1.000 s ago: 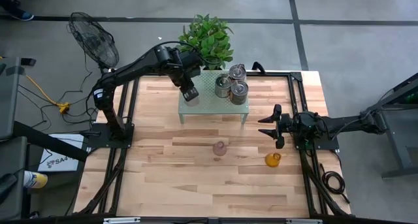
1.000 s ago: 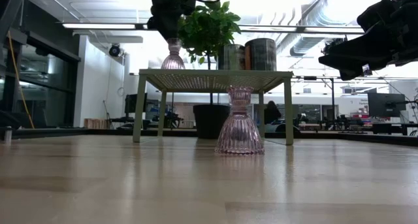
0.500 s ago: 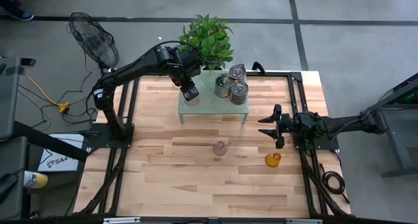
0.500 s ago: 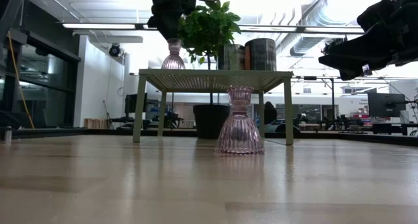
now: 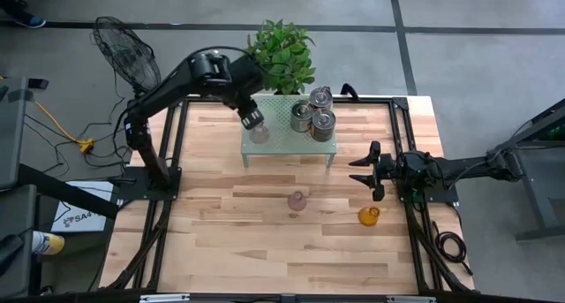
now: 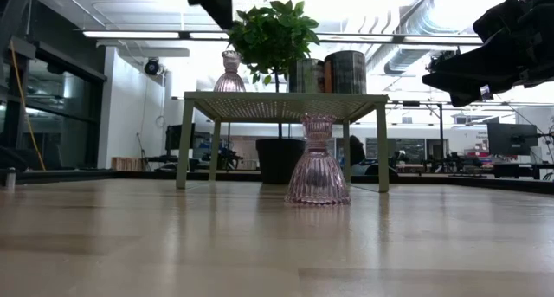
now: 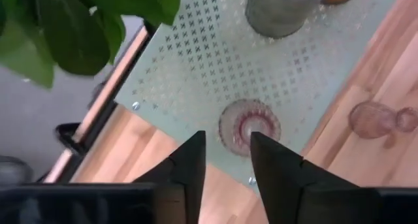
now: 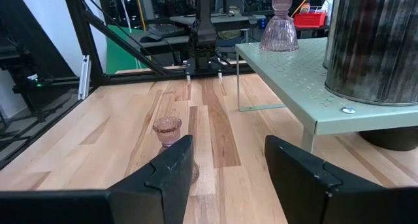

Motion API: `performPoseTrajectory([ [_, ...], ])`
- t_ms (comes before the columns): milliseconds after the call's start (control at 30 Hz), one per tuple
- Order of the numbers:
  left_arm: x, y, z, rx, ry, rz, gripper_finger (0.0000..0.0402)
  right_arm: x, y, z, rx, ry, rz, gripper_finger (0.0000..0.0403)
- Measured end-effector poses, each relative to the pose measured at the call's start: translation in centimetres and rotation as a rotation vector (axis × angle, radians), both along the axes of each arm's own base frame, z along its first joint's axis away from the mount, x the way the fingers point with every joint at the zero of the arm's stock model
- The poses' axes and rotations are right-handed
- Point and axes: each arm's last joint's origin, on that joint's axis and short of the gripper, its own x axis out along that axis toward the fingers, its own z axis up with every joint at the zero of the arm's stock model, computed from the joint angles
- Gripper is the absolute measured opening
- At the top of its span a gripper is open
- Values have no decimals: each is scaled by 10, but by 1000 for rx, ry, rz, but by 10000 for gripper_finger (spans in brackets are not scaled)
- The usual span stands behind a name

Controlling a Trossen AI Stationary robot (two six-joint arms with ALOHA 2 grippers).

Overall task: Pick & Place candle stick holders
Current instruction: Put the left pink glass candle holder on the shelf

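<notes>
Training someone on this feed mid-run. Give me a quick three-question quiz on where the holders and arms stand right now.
1. True or false: the left gripper is clamped on the pink holder on the shelf.
2. How many silver holders stand on the green shelf?
3. Which holder lies nearest the right gripper: A) the amber holder, B) the pink holder on the table, C) a silver one?

Key
1. False. Its jaws are open and lifted clear above the holder, which stands upright alone on the shelf.
2. Three, clustered at the shelf's right end.
3. A. It stands on the table just in front of the waiting right arm, whose jaws are open and empty.
</notes>
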Motion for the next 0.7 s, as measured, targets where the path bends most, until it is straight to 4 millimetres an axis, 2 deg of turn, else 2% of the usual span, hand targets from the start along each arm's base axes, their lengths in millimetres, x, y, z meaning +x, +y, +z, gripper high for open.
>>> performPoseTrajectory([
  [233, -4, -54, 16, 146, -41, -50, 15, 0, 0, 0, 0, -1, 0, 185],
  [433, -3, -107, 19, 307, -82, -17, 7, 0, 0, 0, 0, -1, 0, 185],
  [500, -2, -124, 11, 365, -76, -7, 2, 0, 0, 0, 0, -2, 0, 185],
  [700, -4, -165, -30, 426, -69, 19, 1, 0, 0, 0, 0, -2, 0, 185],
])
